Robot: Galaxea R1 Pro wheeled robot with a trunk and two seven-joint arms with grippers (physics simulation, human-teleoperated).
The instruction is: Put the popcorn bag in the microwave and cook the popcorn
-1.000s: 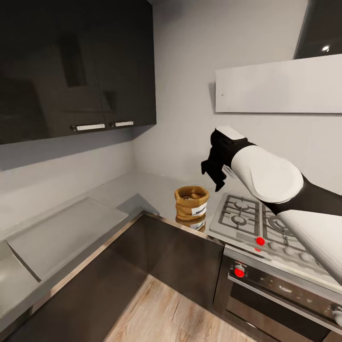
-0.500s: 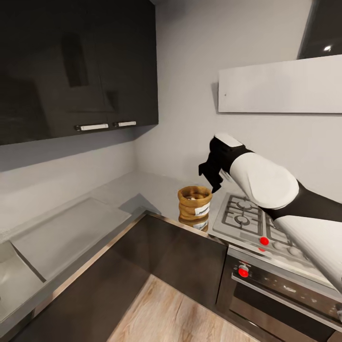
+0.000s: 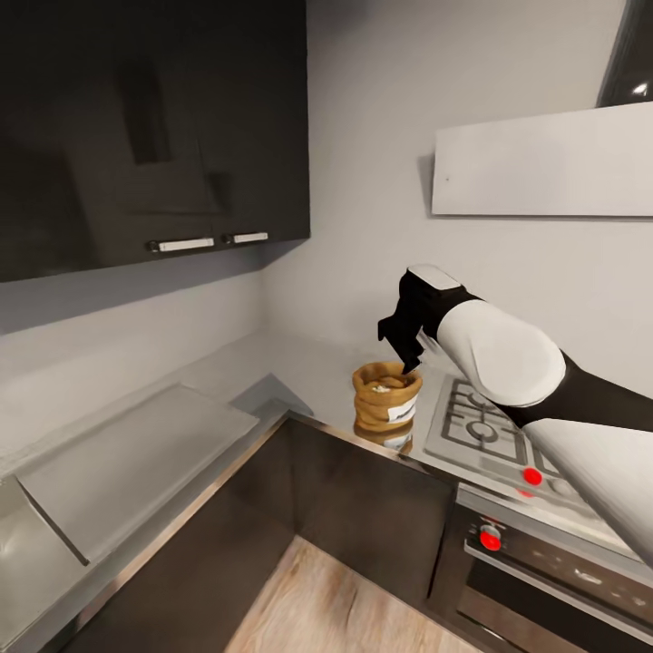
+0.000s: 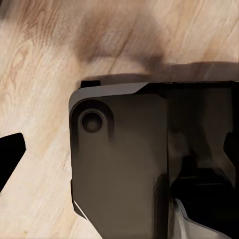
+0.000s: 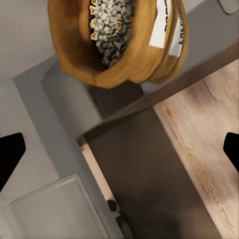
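Since the right gripper hangs wide open just above the popcorn bag on the countertop, pickup's underway; next it drops and pinches the rim.

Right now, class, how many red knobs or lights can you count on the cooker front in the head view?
2: one red knob at the hob's front edge, one red knob lower on the oven panel. Others may be hidden behind the right arm.
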